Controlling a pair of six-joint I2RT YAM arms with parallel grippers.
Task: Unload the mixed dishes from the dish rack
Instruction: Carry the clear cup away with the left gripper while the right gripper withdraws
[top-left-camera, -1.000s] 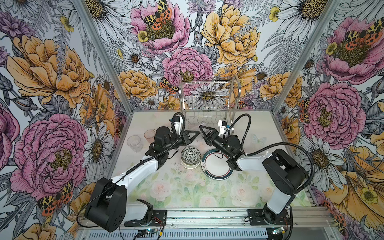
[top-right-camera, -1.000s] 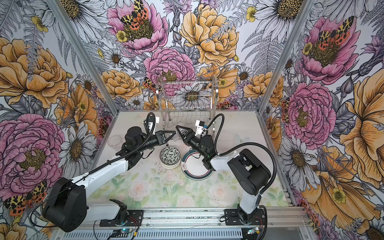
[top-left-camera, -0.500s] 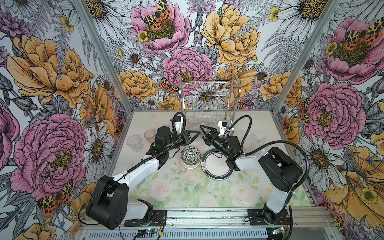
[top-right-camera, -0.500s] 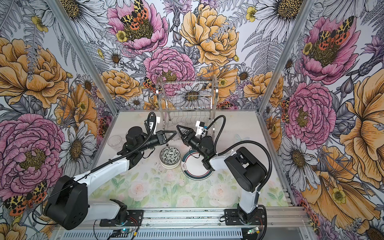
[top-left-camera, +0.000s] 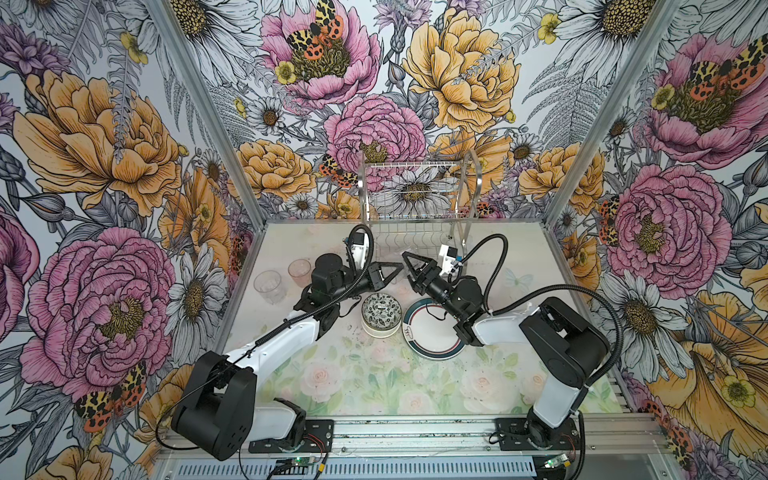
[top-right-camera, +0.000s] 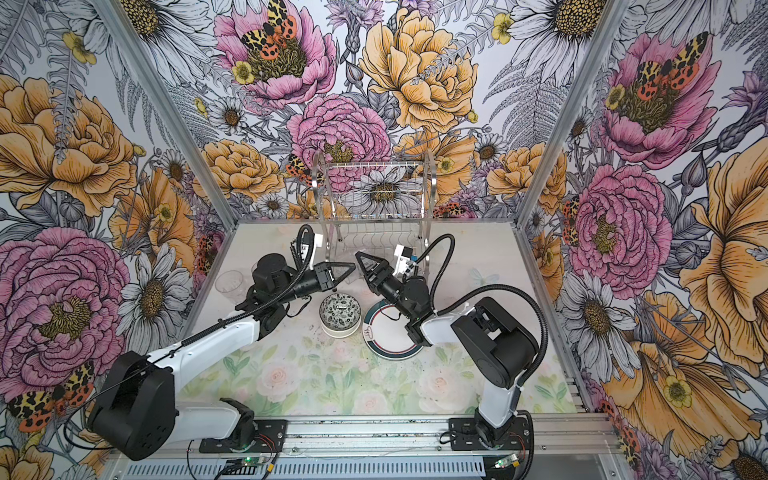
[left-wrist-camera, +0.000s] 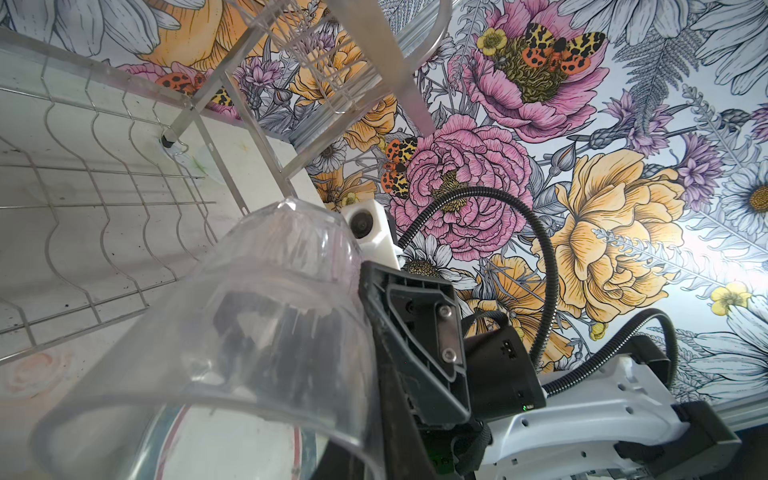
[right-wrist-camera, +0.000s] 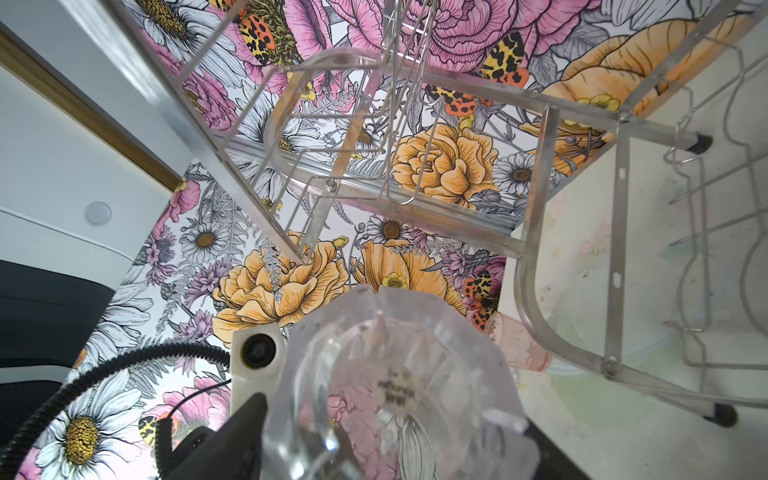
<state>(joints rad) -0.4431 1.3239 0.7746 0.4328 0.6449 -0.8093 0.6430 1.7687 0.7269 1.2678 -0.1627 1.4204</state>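
Two arms angle inward; left gripper (top-left-camera: 396, 270) pinches clear cup (left-wrist-camera: 199, 340).

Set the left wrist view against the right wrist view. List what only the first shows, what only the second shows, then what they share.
Only the left wrist view: the right wrist camera, the white right arm behind it, and the teal-rimmed plate.
Only the right wrist view: the left wrist camera and the pinkish cup.
Both: the clear cup close to the lens, the chrome dish rack beyond it, and the flowered wall behind.
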